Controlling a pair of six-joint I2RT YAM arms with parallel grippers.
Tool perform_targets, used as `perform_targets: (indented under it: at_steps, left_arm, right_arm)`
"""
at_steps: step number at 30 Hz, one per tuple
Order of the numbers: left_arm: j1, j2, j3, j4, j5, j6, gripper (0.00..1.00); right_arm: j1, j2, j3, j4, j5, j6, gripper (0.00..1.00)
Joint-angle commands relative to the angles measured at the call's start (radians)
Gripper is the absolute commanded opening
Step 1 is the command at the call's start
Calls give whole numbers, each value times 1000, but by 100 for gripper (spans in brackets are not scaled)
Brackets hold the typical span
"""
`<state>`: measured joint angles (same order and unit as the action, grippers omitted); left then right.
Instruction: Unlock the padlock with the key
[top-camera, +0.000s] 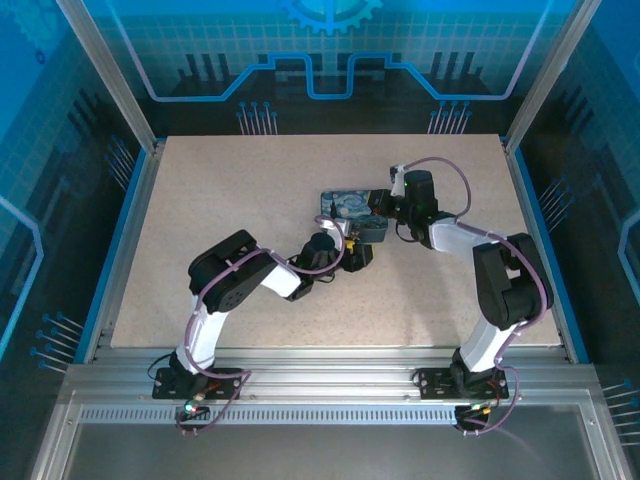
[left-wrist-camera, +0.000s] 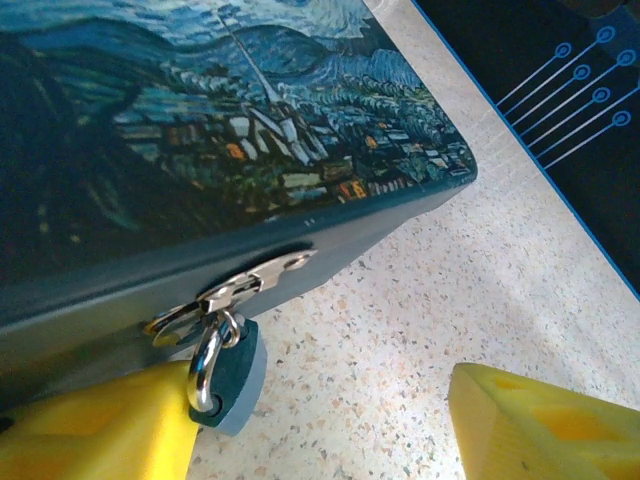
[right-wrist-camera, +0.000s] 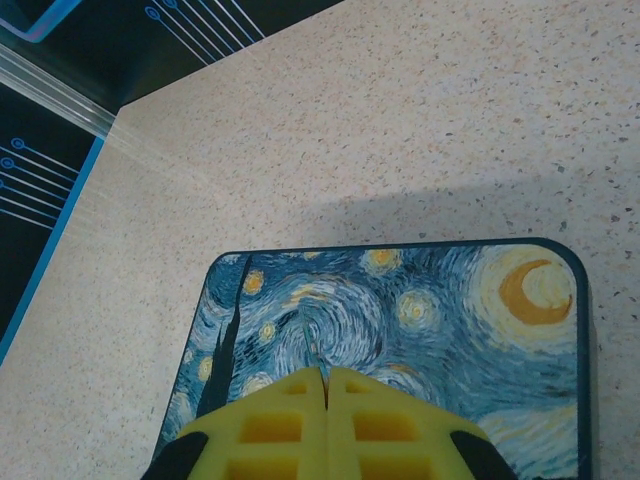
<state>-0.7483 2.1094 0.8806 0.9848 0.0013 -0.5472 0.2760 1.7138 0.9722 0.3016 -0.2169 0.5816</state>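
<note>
Box (right-wrist-camera: 400, 320): dark teal with a starry-night lid, lying flat on the speckled table (right-wrist-camera: 420, 120), near the middle in the top view
Padlock (left-wrist-camera: 238, 378): hangs by its silver shackle from the hasp (left-wrist-camera: 250, 285) on the box's front wall, body down near the table
Left gripper (left-wrist-camera: 320, 440): yellow fingers apart, low in front of that wall; one finger (left-wrist-camera: 100, 430) just beside the padlock, the other well clear
Right gripper (right-wrist-camera: 327, 415): fingers pressed together, above the lid

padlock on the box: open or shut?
Shut, it seems: the padlock hangs from the hasp on the box front, its shackle through the loop and down into the body.
</note>
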Motion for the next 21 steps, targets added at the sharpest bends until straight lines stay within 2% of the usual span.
perform_targets:
  at_steps: [1, 7, 14, 19, 21]
  left_arm:
    - [2, 24, 20, 6, 28, 0, 72]
    - [4, 25, 57, -88, -46, -8, 79]
    - [0, 30, 108, -175, -108, -10, 61]
    - [0, 57, 128, -149, -86, -5, 60]
    - [0, 65, 136, -143, -80, -5, 63]
  right_arm:
    - [11, -31, -15, 21, -11, -18, 0]
    - [12, -34, -25, 31, -13, -12, 0]
    - [12, -38, -30, 34, -15, -11, 0]
    - [12, -37, -32, 45, -21, -5, 0]
    - [13, -34, -34, 48, -24, -2, 0]
